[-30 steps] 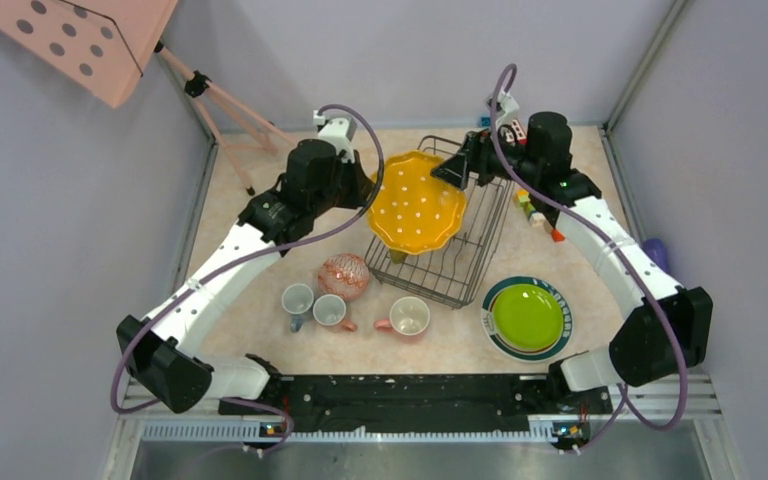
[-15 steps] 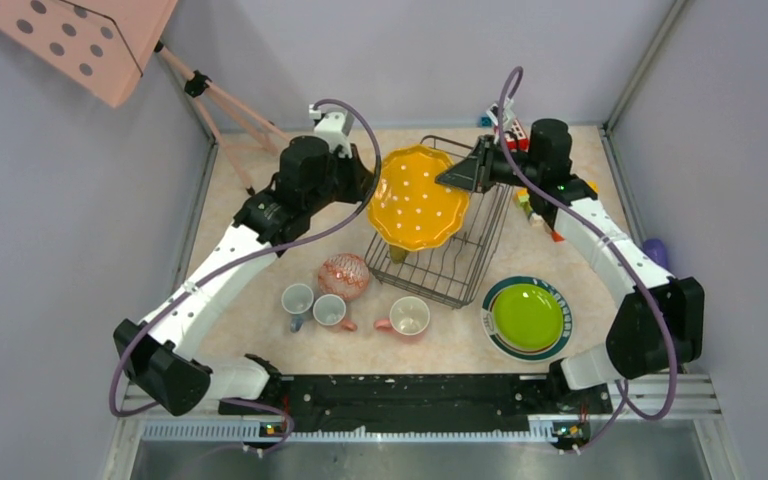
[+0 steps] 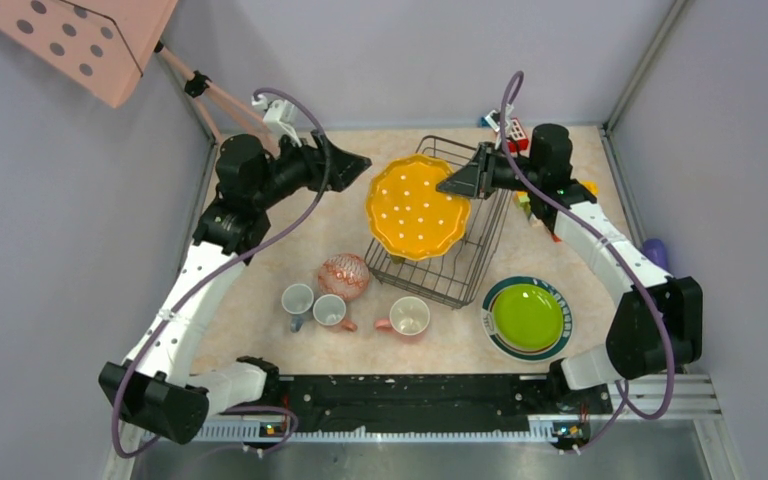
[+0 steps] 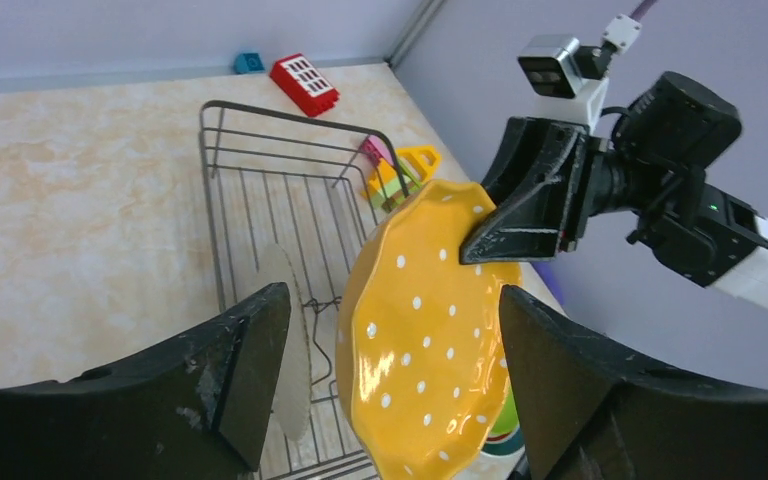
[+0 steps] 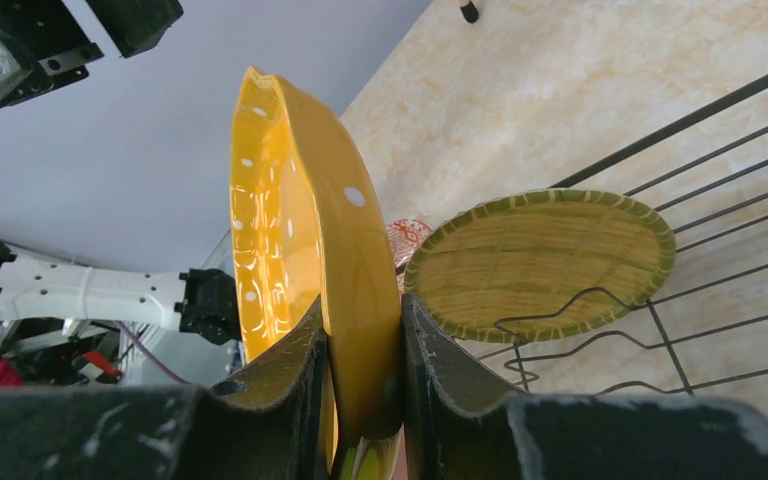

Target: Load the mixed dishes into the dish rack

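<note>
The yellow ribbed plate (image 3: 417, 206) (image 4: 425, 330) hangs slightly tilted over the left side of the dish rack (image 3: 457, 262). My right gripper (image 3: 457, 183) (image 5: 362, 310) is shut on its right rim, with the rim pinched between both fingers. My left gripper (image 3: 360, 165) (image 4: 390, 310) stands open, left of the plate and apart from it. On the table in front lie the patterned bowl (image 3: 344, 275), a grey mug (image 3: 297, 300) and two pink mugs (image 3: 332, 310) (image 3: 409, 316). The lime-green plate (image 3: 527, 316) rests on the white plate with dark green rim (image 3: 525, 282).
A round woven mat (image 5: 540, 262) (image 4: 290, 350) stands on edge inside the rack. Toy blocks (image 3: 535, 210) and a red block (image 3: 516, 135) lie behind and right of the rack. A purple cylinder (image 3: 657, 252) sits by the right wall. A pink dotted board (image 3: 90, 40) on a stand hangs over the back left.
My left gripper let go of the yellow plate, opened and rose. My right gripper closed on the plate's right rim and now holds it alone.
</note>
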### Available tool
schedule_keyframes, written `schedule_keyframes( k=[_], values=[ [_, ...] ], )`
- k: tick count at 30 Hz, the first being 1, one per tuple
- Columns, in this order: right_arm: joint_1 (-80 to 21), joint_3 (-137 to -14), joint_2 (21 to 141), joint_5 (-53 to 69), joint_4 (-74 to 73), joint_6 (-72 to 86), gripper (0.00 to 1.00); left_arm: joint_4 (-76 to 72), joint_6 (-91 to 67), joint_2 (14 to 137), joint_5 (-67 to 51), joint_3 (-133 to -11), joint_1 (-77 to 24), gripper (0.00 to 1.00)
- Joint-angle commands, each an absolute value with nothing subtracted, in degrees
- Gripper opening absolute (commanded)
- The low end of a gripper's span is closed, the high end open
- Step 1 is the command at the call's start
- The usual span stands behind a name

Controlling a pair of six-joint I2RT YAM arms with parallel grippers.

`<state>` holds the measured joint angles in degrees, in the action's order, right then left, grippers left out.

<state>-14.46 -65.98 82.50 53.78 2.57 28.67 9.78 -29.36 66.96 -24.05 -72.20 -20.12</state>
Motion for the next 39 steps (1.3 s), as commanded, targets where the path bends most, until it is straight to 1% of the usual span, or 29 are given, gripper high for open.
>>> schedule_keyframes(
  k=[1,2,3,4,9,15,19,23,26,28,29,30,31,32,33,34,36,39],
  values=[
    [-14.1,-69.2,78.1,59.9,11.6,34.0,0.00,3.0,-32.7,66.3,-36.8,-70.4,-18.5,0.83],
    [-14.1,-69.1,78.1,60.5,12.4,34.9,0.00,3.0,-32.8,66.5,-37.3,-70.2,-18.4,0.85],
    [-14.1,-69.1,78.1,60.9,13.1,35.6,0.00,2.9,-33.0,66.7,-38.1,-70.1,-18.4,0.92],
    [-14.1,-69.1,78.0,61.2,13.8,36.3,0.00,2.7,-33.3,67.1,-38.7,-70.0,-18.5,0.97],
    [-14.1,-69.3,77.7,60.9,15.6,37.7,0.00,2.4,-35.4,70.1,-41.1,-70.1,-18.5,0.98],
    [-14.1,-69.0,77.3,61.0,19.2,39.6,0.00,2.0,-37.2,72.9,-43.5,-70.3,-18.5,0.88],
    [-14.1,-68.5,76.7,59.8,21.2,40.4,0.00,-0.9,-39.1,74.3,-48.7,-70.3,-18.5,0.71],
    [-14.1,-67.9,76.7,59.5,23.6,41.4,0.00,-2.1,-39.1,74.4,-51.5,-70.2,-18.7,0.59],
    [-14.2,-67.3,77.0,58.5,24.1,41.3,0.00,-2.1,-38.7,74.8,-53.2,-70.4,-19.1,0.58],
    [-14.3,-67.0,77.2,57.7,24.1,41.1,0.00,-1.3,-37.9,75.8,-54.2,-71.0,-19.8,0.60],
    [-14.3,-66.8,77.3,57.3,24.2,41.0,0.00,0.5,-37.0,76.3,-54.3,-71.9,-20.1,0.59],
    [-14.3,-66.6,77.3,57.0,24.4,41.0,0.00,2.5,-36.1,76.8,-54.4,-72.6,-20.4,0.54],
    [-14.3,-66.3,77.3,56.6,24.7,41.0,0.00,3.6,-35.5,77.1,-53.8,-73.2,-20.7,0.42],
    [-14.3,-66.1,77.3,56.4,24.6,40.8,0.00,4.1,-35.2,77.2,-53.1,-73.4,-20.7,0.36],
    [-14.3,-66.1,77.3,56.3,24.4,40.5,0.00,4.5,-34.8,77.2,-51.9,-73.6,-20.7,0.09],
    [-14.2,-66.1,77.3,56.1,23.6,40.1,0.05,5.6,-34.1,77.0,-50.3,-73.8,-20.7,0.00],
    [-14.2,-66.2,76.9,54.5,20.6,38.1,0.38,8.3,-32.6,76.2,-45.9,-74.5,-20.8,0.00],
    [-14.0,-66.7,74.9,44.9,9.8,32.4,0.77,10.6,-30.2,73.7,-36.9,-74.3,-22.2,0.00]
  ],
)
